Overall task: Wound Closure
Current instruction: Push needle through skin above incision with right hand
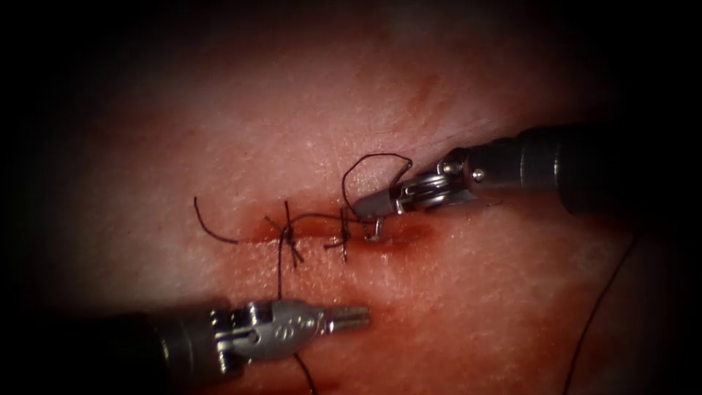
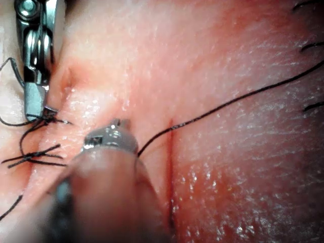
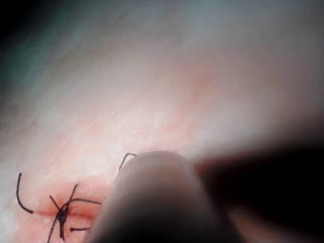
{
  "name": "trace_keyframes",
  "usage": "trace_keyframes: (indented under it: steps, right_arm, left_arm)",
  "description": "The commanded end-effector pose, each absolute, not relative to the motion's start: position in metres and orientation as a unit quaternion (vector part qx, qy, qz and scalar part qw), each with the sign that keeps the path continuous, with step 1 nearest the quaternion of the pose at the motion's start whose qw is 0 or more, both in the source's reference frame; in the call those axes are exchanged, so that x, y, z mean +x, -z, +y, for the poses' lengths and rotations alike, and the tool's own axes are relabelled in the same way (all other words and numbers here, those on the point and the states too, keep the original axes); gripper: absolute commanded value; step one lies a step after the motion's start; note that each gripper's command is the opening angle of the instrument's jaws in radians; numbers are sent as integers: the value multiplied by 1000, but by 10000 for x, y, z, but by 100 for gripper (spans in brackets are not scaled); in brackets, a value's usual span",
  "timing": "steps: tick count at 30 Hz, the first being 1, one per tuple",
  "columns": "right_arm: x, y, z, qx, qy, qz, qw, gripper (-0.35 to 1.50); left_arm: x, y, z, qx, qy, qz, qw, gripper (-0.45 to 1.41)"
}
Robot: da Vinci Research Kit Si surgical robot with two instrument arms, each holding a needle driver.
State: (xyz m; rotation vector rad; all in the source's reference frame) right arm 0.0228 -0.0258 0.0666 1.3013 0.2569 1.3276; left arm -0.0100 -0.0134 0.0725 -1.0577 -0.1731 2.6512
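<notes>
Right hand (image 1: 371,211) clamped on needle (image 1: 374,232) at cut's (image 1: 322,235) right end, depth in tissue (image 1: 475,292) unclear; left hand (image 1: 351,316) closed, empty, below cut. Turn gently along needle's curve.

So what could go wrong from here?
The right tool, jaws shut, holds the needle at the right end of the cut, beside a tied stitch; it might snag that stitch. Where along its curve, and whether it is in the tissue, is unclear. The left tool, shut and empty, lies over the thread, which might catch on it.
</notes>
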Motion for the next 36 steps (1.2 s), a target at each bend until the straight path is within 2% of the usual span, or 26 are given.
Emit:
trace_keyframes:
  steps: [1,12,32,36]
  right_arm:
    - [231,-669,-255,553,-569,106,600,-35]
    - [221,-650,-272,541,-526,53,654,-35]
    - [230,-644,-352,629,-424,-49,650,-35]
    - [234,-649,-331,616,-480,14,625,-35]
  left_arm:
    - [-105,-731,-134,-366,-918,-60,140,-20]
    - [-106,-731,-133,-366,-918,-60,141,-20]
    - [-104,-730,-133,-366,-918,-60,140,-20]
    - [-105,-730,-133,-366,-918,-60,141,-20]
